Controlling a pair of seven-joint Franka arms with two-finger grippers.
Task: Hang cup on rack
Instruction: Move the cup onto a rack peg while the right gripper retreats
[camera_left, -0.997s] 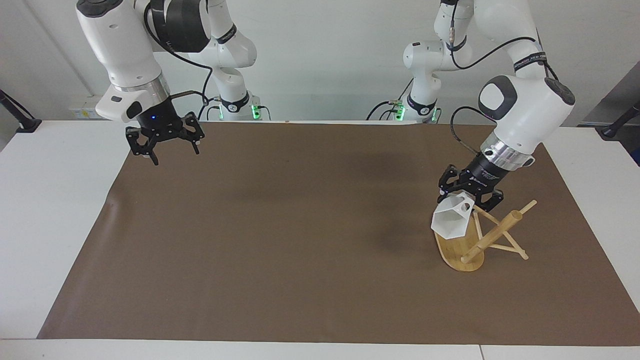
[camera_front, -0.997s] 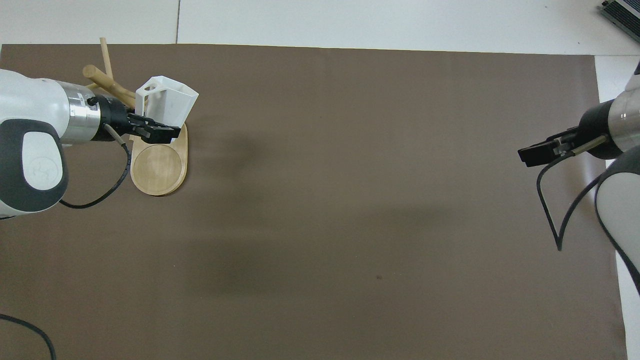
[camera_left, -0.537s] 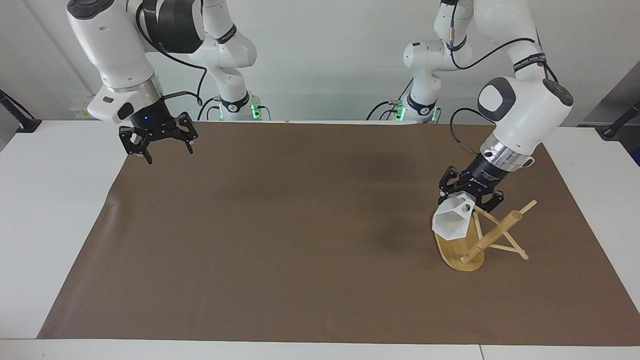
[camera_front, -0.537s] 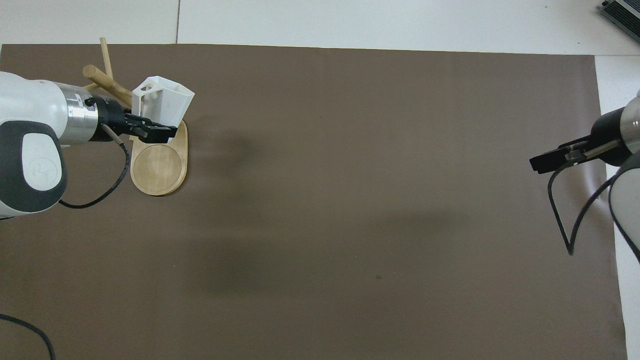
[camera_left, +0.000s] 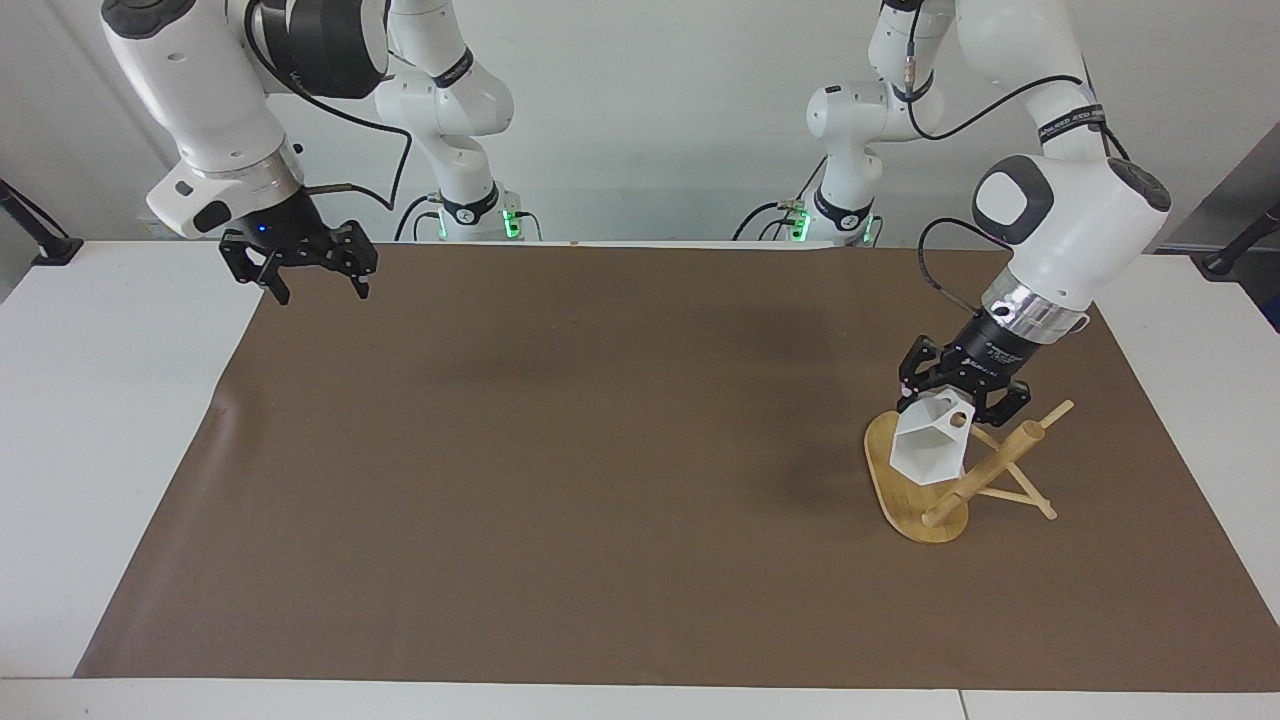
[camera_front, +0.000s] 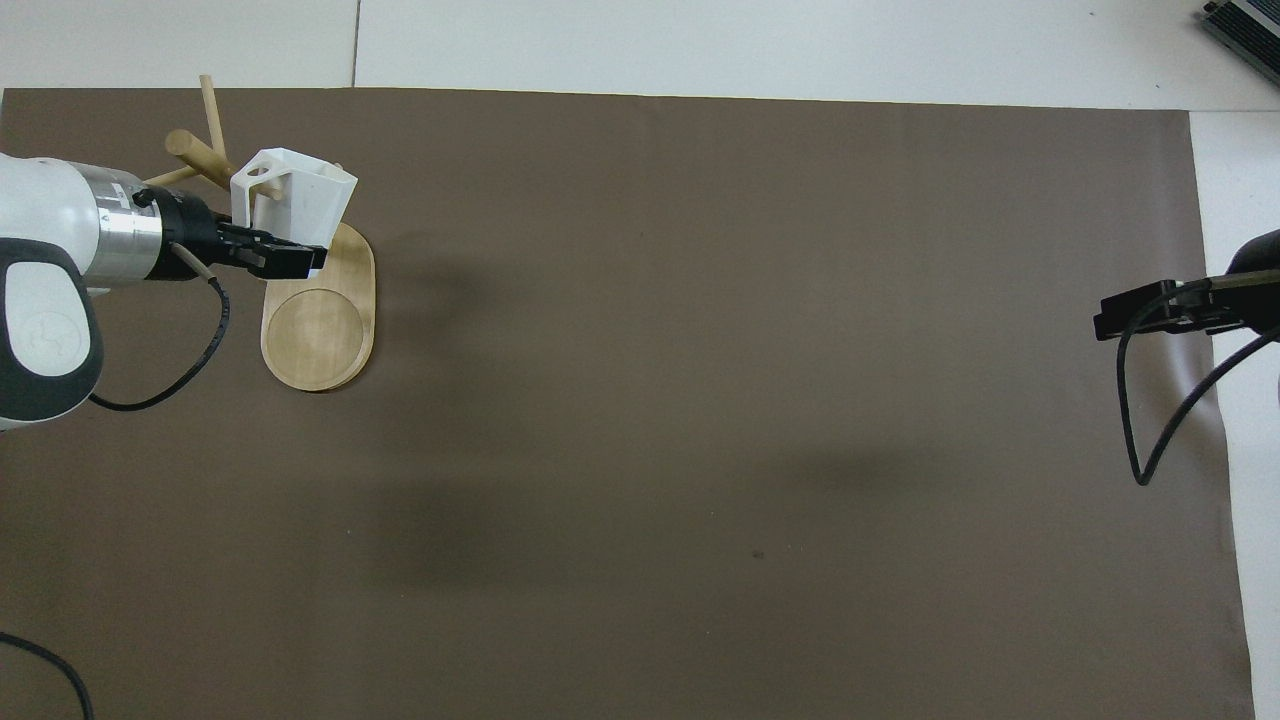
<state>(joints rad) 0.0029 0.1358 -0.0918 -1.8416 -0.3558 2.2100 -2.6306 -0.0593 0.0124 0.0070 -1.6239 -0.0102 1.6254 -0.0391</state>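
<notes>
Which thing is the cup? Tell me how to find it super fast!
Look at the left arm's end of the brown mat, where a light wooden rack with a thick post and thin sticks stands on an oval base. The left gripper holds the cup over that base. It is the only white thing there, with flat angular sides and a round hole through its handle.

pretty even, bright light from above, soft blurry shadows on the brown mat (camera_left: 600, 480), no glare, everything sharp

Glossy white rounded arm shells, dark grey joint caps, silver wrist rings, black linkage grippers, looping black cables, green lights glowing at both bases.
</notes>
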